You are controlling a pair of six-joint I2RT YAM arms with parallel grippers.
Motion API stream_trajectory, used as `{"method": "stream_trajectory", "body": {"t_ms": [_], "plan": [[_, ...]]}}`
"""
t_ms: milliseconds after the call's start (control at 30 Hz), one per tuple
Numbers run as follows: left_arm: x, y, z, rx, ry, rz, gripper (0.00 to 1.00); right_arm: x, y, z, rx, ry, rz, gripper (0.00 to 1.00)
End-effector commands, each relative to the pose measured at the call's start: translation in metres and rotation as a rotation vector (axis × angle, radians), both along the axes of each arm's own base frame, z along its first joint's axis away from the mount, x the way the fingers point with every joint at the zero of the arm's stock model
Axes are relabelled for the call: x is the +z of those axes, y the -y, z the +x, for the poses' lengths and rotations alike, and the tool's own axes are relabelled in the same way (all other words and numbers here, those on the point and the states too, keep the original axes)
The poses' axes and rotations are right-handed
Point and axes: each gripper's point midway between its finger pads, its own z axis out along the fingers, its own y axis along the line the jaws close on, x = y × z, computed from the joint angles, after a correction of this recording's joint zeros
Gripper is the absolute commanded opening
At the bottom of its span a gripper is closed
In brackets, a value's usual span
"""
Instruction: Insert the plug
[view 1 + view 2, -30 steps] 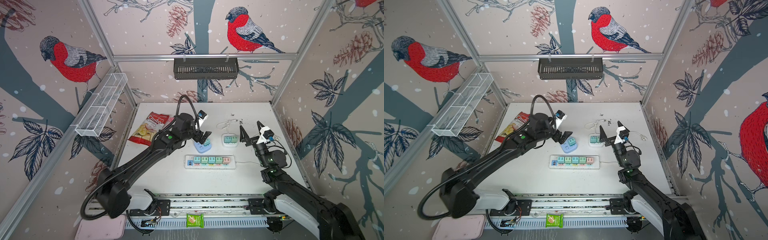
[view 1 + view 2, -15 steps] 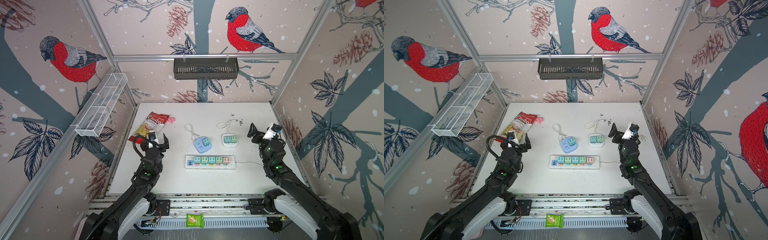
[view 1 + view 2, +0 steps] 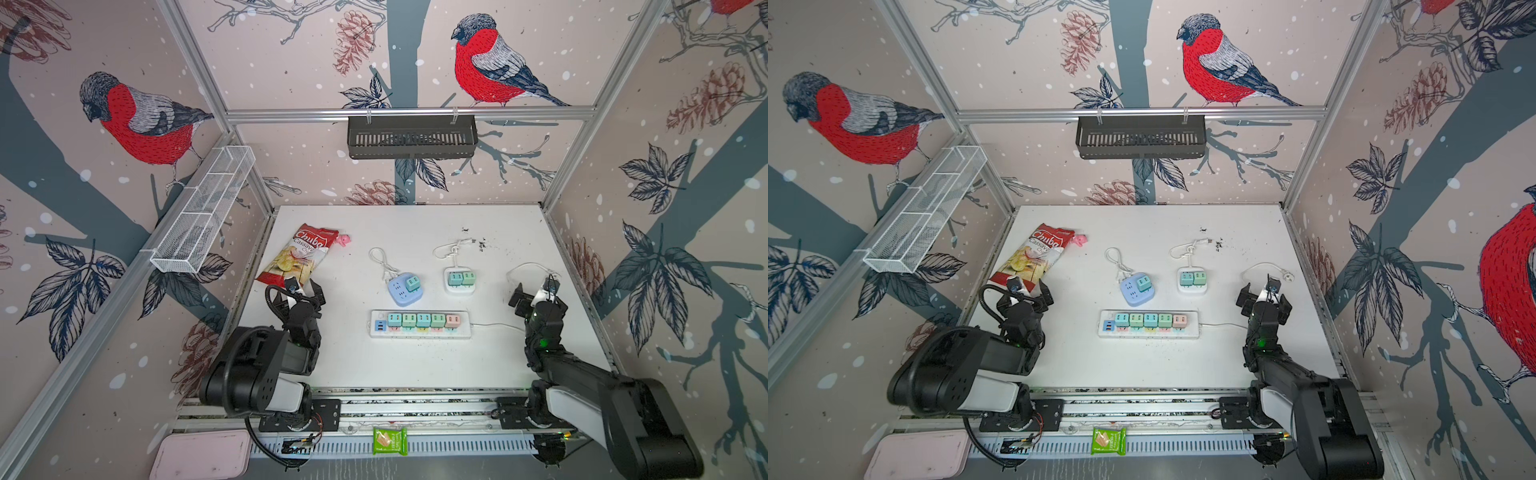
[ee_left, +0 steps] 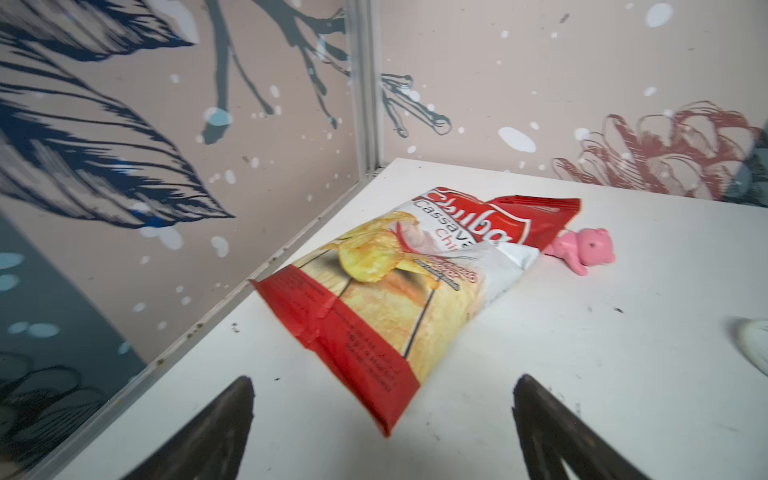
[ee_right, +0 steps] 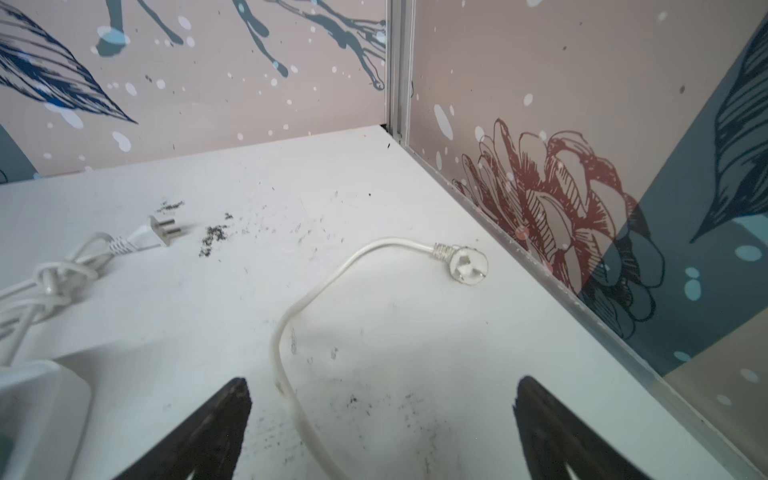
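Mint-green square plug (image 3: 412,284) sits in blue socket (image 3: 398,297); left hand (image 4: 384,379), right hand (image 5: 383,379) spread

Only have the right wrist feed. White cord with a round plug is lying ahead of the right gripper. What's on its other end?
Observer: In both top views the cord heads back past the right arm toward the long power strip in the middle of the table. The stretch behind the arm is hidden.
Operator: Anything in the strip?
Observer: Five small adapters sit in a row on it, four greenish and one pink.
Operator: Left arm in the way?
Observer: No. The left gripper is open and empty at the table's left edge, facing a chips bag.
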Motion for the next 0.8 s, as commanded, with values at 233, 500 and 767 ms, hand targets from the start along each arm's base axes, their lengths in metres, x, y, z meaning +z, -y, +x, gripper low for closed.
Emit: {"method": "stream_trajectory", "body": {"t_ms": [233, 500, 767], "plan": [[0.03, 0.009, 0.036, -0.063, 0.094, 0.016, 0.98, 0.027, -0.007, 0.063, 0.092, 0.127, 0.035, 1.0], [0.028, 0.006, 0.041, -0.043, 0.075, 0.001, 0.98, 0.033, -0.016, 0.057, 0.051, 0.171, -0.057, 1.0], [0.027, 0.006, 0.041, -0.043, 0.072, 0.001, 0.98, 0.032, -0.02, 0.06, 0.093, 0.164, -0.053, 1.0]]}}
